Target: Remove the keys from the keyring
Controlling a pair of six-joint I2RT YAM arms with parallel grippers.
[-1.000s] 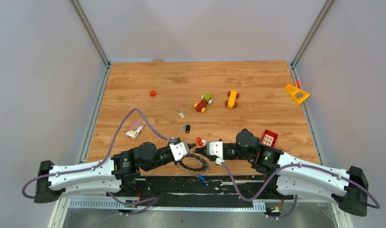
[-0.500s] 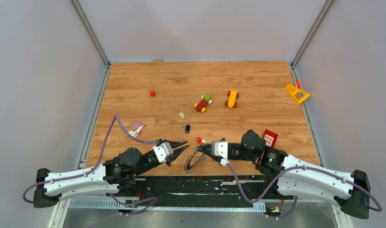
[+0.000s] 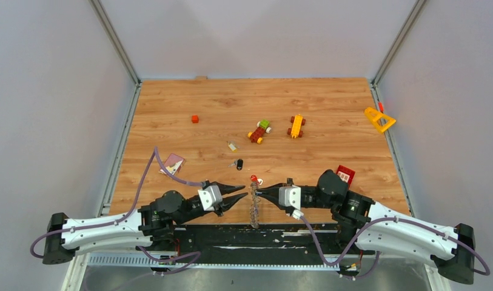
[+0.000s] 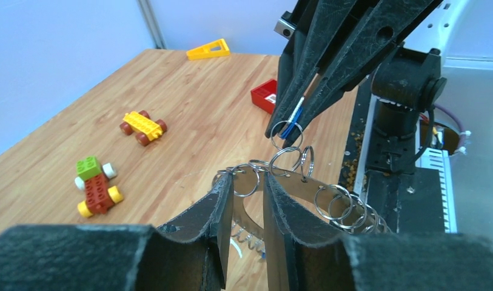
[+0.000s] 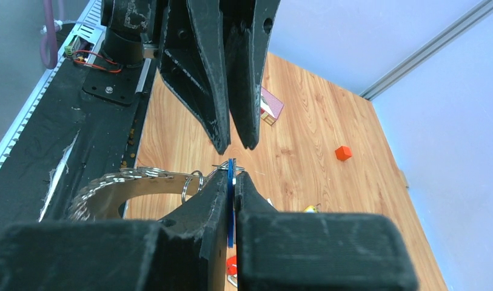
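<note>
Right wrist view: right gripper [image 5: 230, 177] was pressed together on the head of a blue key [image 5: 231, 200], its thin edge pinched between the pads. From that key the keyring [image 5: 131, 185] hung, apparently lifted off the table [image 3: 328, 103], edge-on from above, between the two arms at the near edge. Left gripper [image 4: 248, 180] was partly spread and held nothing, tips just beside the ring's band. Step, likely: working the blue key off. Next move calls for left to clamp the band so right can pull. Both arms were raised, reaching inward, tips facing.
</note>
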